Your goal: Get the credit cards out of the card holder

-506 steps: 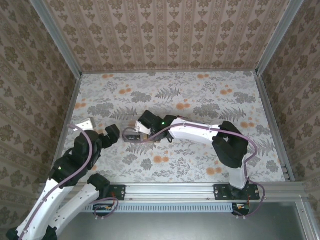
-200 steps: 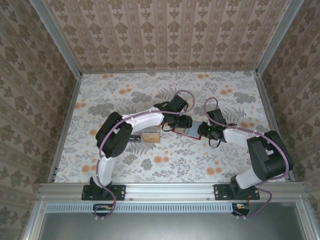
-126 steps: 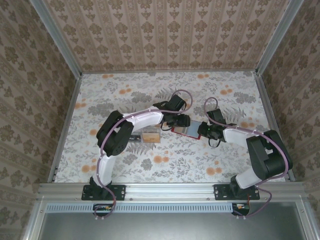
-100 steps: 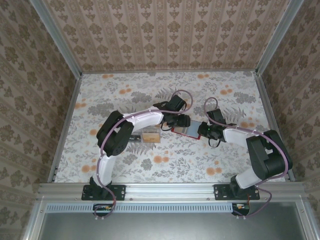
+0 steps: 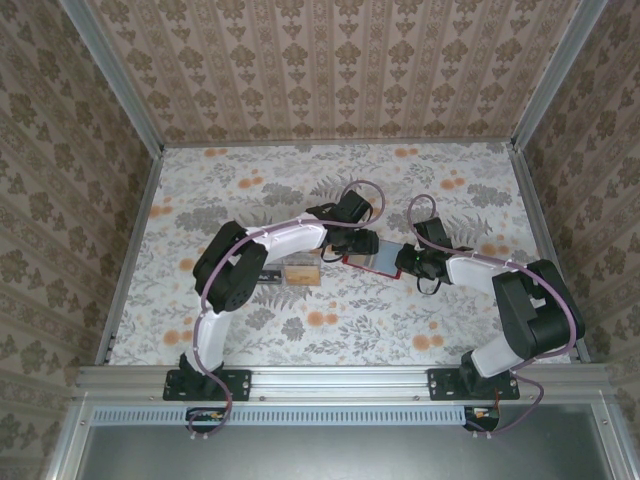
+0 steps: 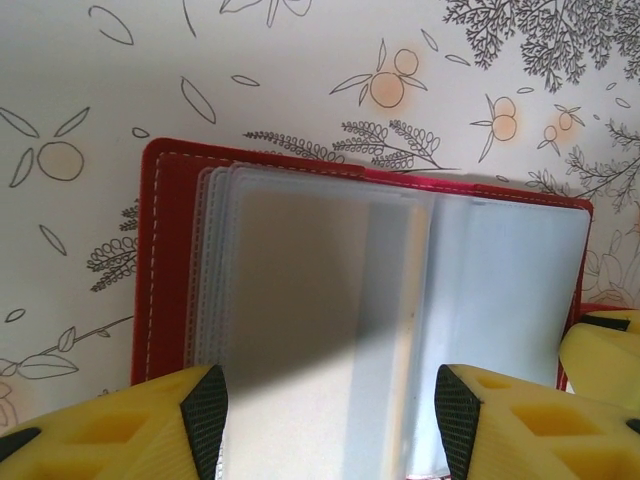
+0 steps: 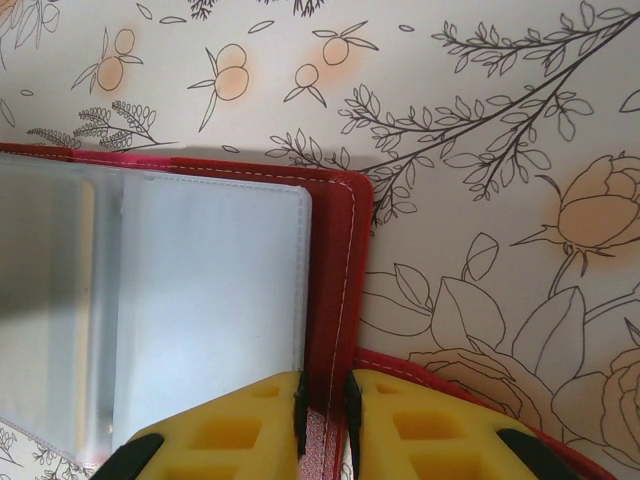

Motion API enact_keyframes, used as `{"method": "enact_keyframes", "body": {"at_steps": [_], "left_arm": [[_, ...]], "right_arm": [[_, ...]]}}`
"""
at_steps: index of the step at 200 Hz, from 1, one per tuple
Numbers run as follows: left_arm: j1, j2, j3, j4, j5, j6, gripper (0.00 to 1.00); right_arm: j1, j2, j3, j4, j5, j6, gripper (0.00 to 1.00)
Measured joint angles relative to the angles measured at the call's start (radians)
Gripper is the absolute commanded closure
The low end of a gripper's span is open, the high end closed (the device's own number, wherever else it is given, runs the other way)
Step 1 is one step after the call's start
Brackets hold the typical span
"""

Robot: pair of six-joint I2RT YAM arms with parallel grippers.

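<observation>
While your right gripper is clamped on an edge of its red cover, the card holder lies open near the middle of the table (clear sleeves facing up). Your left gripper hangs over those sleeves, jaws apart, gripping nothing. A beige card seems to sit inside one sleeve, though you cannot be sure.

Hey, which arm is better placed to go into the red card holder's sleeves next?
Left, probably. The left gripper hangs open with its fingers straddling the clear sleeves, while the right gripper is shut on the card holder at the edge of its red cover, likely steadying it.
</observation>
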Motion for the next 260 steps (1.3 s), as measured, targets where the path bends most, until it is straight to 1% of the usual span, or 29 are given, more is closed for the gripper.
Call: {"method": "enact_keyframes", "body": {"at_steps": [61,86,100,113,140,161,178,185,190,193,260], "left_arm": [[0.000,0.019,0.002,0.002,0.009,0.000,0.40],[0.005,0.019,-0.005,0.040,0.047,-0.008,0.39],[0.006,0.019,-0.010,0.064,0.074,-0.015,0.37],[0.006,0.019,-0.014,0.083,0.096,-0.020,0.36],[0.007,0.019,-0.026,0.116,0.136,-0.035,0.28],[0.008,0.019,-0.040,0.146,0.163,-0.046,0.25],[0.012,0.019,-0.045,0.166,0.182,-0.051,0.11],[0.012,0.018,-0.045,0.176,0.191,-0.057,0.07],[0.012,0.018,-0.046,0.183,0.195,-0.060,0.02],[0.012,0.017,-0.046,0.186,0.197,-0.063,0.00],[0.020,0.009,-0.068,0.237,0.234,-0.066,0.00]], "right_arm": [[0.000,0.002,0.000,0.000,-0.003,0.000,0.78],[0.000,0.002,0.000,0.001,-0.005,0.000,0.78],[0.000,0.002,0.000,0.001,-0.006,0.000,0.78],[0.000,0.002,0.000,0.001,-0.006,0.000,0.78],[0.000,0.004,0.000,0.002,-0.006,0.000,0.78],[0.000,0.004,0.000,0.002,-0.006,0.000,0.78],[0.000,0.004,0.000,0.002,-0.006,0.000,0.78],[0.000,0.004,0.000,0.002,-0.006,0.000,0.78],[0.000,0.004,0.000,0.002,-0.006,0.000,0.78],[0.000,0.004,0.000,0.002,-0.006,0.000,0.78],[0.000,0.004,0.000,0.002,-0.006,0.000,0.78]]}}
